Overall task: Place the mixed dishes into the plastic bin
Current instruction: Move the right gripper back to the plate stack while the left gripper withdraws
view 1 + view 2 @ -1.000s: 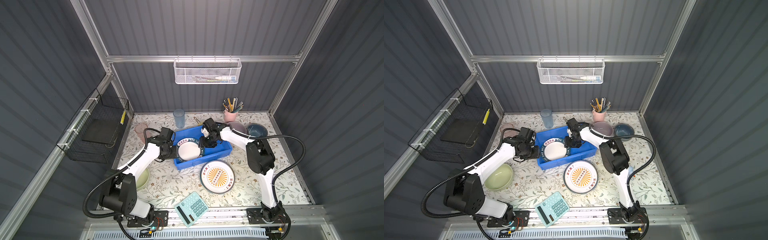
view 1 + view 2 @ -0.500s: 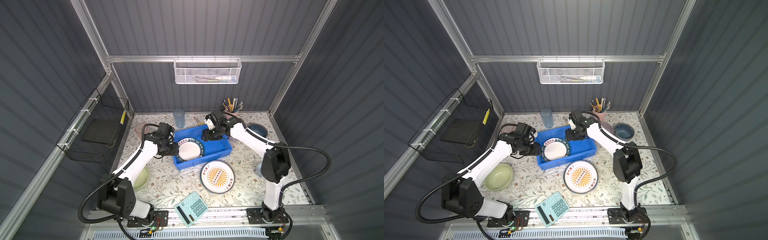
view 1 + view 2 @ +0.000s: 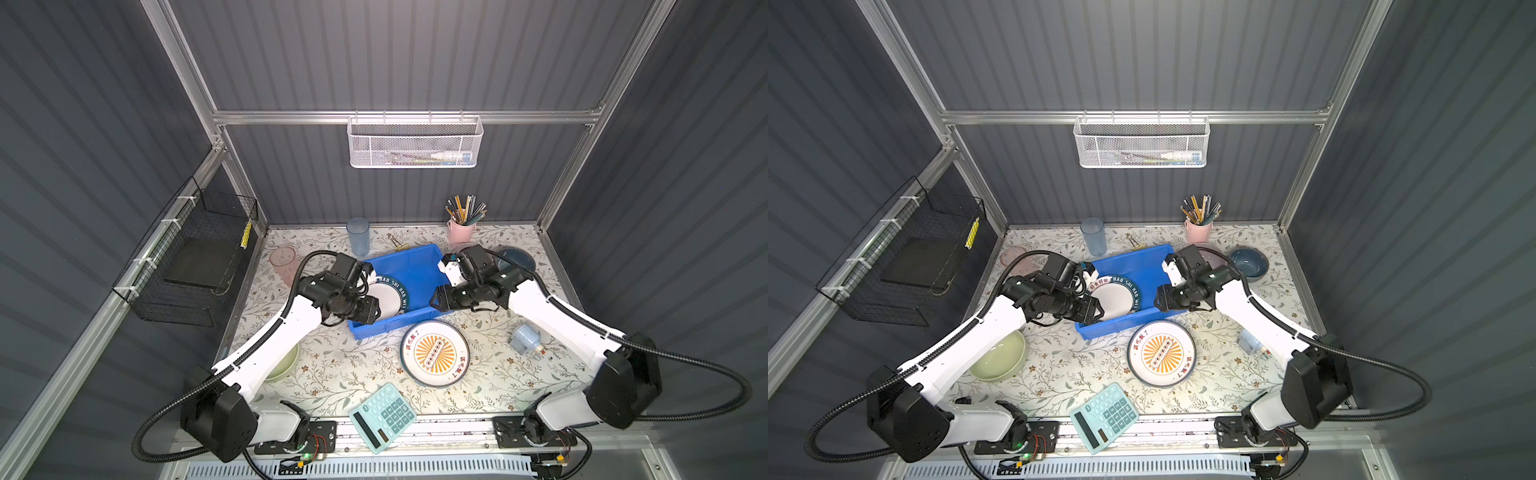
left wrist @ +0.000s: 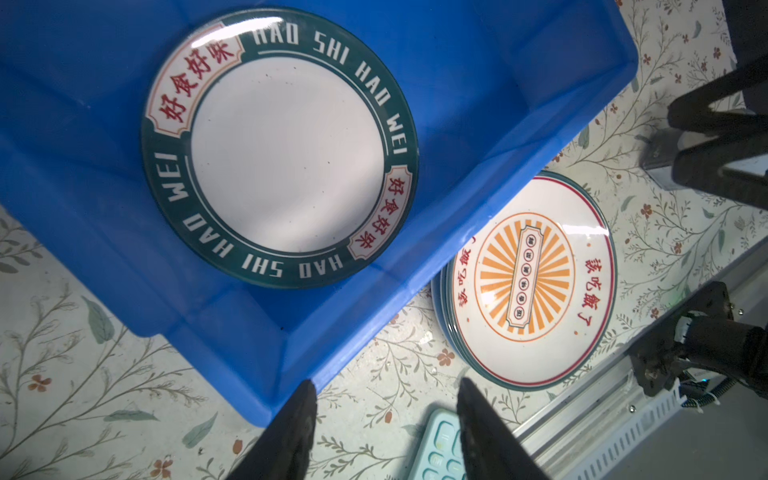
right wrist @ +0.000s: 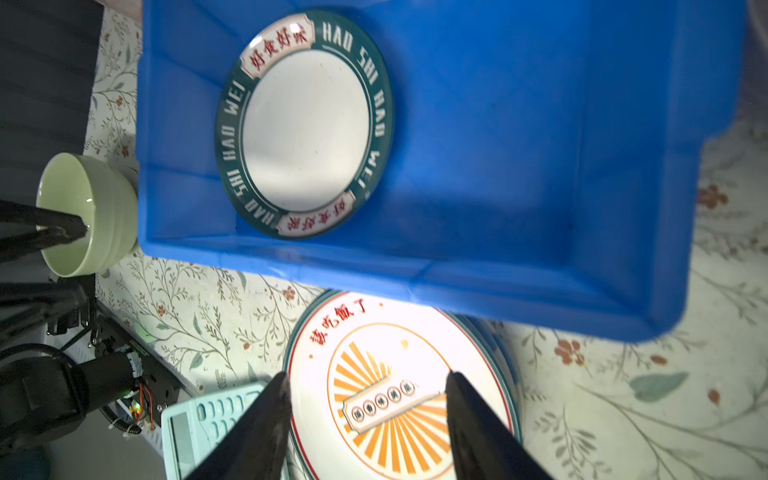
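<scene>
The blue plastic bin (image 3: 415, 266) sits mid-table. A white plate with a dark lettered rim (image 4: 282, 149) lies flat inside it, free of both grippers. My left gripper (image 4: 386, 382) hovers open and empty over the bin's front left corner (image 3: 372, 311). Above the bin's front right edge my right gripper (image 5: 366, 376) hangs open with nothing between its fingers. A sunburst plate (image 3: 435, 353) lies on the table in front of the bin. Also on the table are a pale-green bowl (image 3: 998, 357), a dark-blue bowl (image 3: 1249, 262), a blue tumbler (image 3: 358, 236) and a pink tumbler (image 3: 282, 259).
A mint calculator (image 3: 382, 417) lies at the front edge. The pink pencil cup (image 3: 460, 230) stands at the back. A small bluish object (image 3: 524, 338) lies under the right arm. A black wire basket (image 3: 199, 257) hangs left and a white mesh basket (image 3: 415, 143) on the back wall.
Both grippers have risen and drawn back from the lettered plate, which now lies flat in the bin. Both sets of jaws have widened a little.
</scene>
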{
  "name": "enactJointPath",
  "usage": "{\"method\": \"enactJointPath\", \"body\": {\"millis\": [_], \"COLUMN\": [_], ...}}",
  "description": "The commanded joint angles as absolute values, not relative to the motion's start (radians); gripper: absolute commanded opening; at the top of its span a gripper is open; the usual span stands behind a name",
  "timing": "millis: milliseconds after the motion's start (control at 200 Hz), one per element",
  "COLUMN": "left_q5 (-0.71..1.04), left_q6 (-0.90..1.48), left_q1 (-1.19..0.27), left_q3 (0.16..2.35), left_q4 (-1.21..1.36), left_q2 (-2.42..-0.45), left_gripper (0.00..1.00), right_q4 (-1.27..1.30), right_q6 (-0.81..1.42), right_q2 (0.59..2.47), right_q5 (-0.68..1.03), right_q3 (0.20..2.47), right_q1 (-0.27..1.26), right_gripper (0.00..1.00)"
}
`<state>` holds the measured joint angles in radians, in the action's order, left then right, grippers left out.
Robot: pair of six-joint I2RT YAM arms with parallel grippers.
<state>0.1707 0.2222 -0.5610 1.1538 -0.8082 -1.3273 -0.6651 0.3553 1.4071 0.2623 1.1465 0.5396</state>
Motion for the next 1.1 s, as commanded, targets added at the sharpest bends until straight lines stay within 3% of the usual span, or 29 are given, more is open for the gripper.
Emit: {"method": "enactJointPath", "body": {"millis": [0,400,750,1096], "left_q5": [0.207,0.141,0.109,0.088], "left_q6": [0.249,0.381,0.449,0.46], "left_q1": [-0.583,-0.741,-0.85,-0.867], "left_q3": [1.102,0.998,0.96,0.945], "left_q4": [-0.762,-0.651,-0.565,-0.51], "left_q2": [-1.299,-1.347,-1.431,-1.504], "left_gripper": [0.55,0.48,0.38,0.3], "right_q4": [-0.641,-0.586,-0.537,-0.457], "right_q6": [0.4,0.505,0.568,0.599], "right_q2": [1.31,1.138,1.126,1.141], "right_q5": [0.27,0.311,0.266,0.317], "right_q3": [1.046,0.765,0.638,0.575], "right_q1": [0.51,0.433,0.432,0.431], "right_gripper": [0.6,0.55,0.48,0.46]}}
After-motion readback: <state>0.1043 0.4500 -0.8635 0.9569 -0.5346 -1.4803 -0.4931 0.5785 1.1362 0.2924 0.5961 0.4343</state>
